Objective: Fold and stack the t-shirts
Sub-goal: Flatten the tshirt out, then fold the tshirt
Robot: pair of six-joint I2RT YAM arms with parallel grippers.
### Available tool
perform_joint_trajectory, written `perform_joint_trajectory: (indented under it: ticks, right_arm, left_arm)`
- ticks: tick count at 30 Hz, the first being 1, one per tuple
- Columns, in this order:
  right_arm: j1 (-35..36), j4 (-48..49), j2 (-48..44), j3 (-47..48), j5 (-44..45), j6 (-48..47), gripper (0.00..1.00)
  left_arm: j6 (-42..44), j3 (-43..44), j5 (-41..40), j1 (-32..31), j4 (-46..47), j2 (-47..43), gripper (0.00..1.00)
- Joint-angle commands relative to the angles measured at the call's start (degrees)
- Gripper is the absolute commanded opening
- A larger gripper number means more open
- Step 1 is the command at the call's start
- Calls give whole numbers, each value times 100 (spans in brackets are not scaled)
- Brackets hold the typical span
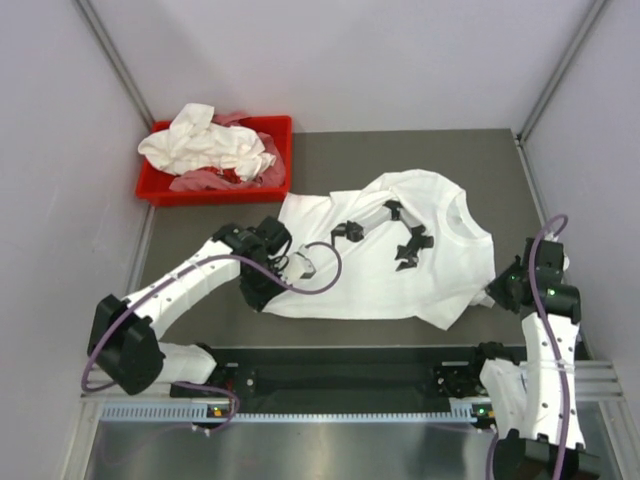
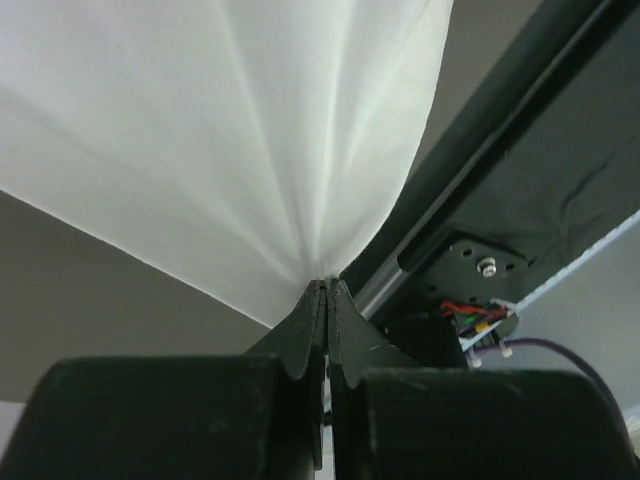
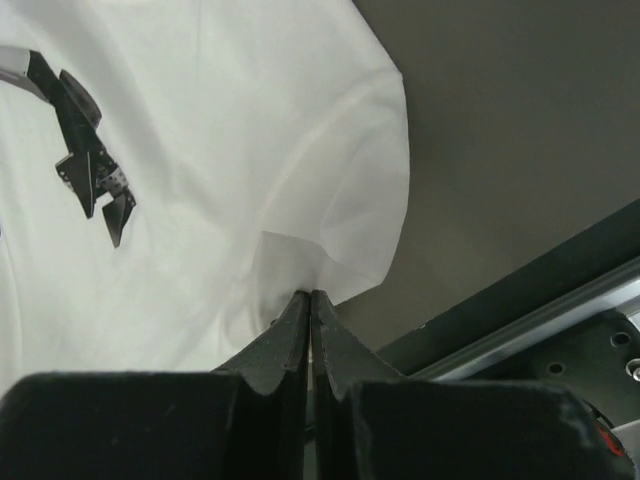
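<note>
Nothing is folded yet: the spread t-shirt is pinched by the closed left gripper and right gripper, crumpled shirts being left in the red bin.

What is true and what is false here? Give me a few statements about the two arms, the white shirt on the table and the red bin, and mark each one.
1. Both the left gripper and the right gripper are pinched shut on the t-shirt. True.
2. The red bin is empty. False: crumpled white shirts lie heaped in it.
3. The t-shirt on the table is already folded into a neat packet. False: it lies spread open, each gripper holding a near edge.
4. The red bin stands at the far left corner of the table. True.
</note>
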Motion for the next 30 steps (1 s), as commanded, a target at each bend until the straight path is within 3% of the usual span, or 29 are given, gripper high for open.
perform_joint_trajectory:
  ticks: [1,6,13,15,16,17,19,20,22,23,24,25,26,27,28,29,30]
  right_arm:
    - [287,-266,50,205,369,-137,0]
    - [297,-187,7,-516,-325,144,0]
    - [253,-363,103,-376,157,188,1]
    - [235,-415,147,-306,315,223,42]
    - [227,-424,182,-227,577,223,60]
    - [226,-441,209,104,797,215,81]
    - [226,-180,331,753,1369,66,97]
    - [226,109,384,914,1370,-65,100]
    - [253,1274,699,1152,582,-636,100]
    - [279,1621,910,1206,292,-725,99]
    - [288,1911,1173,1276,-285,-830,95]
    - [323,2288,1828,1546,-465,-866,90]
    - [358,2422,2183,1723,-597,-927,83]
    - [419,2537,2543,1916,-772,-1093,79]
    - [455,2677,3225,2327,-826,-1217,77]
    - [490,2713,3580,2549,-896,-1375,68]
    - [560,2696,3914,2803,-871,-1663,64]
  left_arm:
    - [206,-543,-280,15,-399,-331,0]
    - [83,-756,-353,15,130,99,0]
    - [223,-677,-81,15,60,134,0]
    - [241,-449,-10,15,16,152,17]
    - [258,-352,-19,24,-54,152,37]
    - [276,-134,-71,24,-55,126,48]
    - [425,139,-238,285,32,-23,99]
    - [530,532,-230,514,129,-67,99]
    - [531,1035,278,1602,618,-86,99]
    - [139,1490,428,1963,848,89,99]
    - [-126,1651,403,2454,1138,238,99]
    - [-372,1774,194,2554,1367,431,97]
    - [-844,1932,-104,2581,1778,851,74]
    - [-997,1995,-385,2564,1939,1064,62]
    - [-1112,2091,-588,2555,1993,1310,52]
    - [-1348,2318,-651,2529,2002,1730,45]
    - [-1463,2416,-747,2468,2071,1908,43]
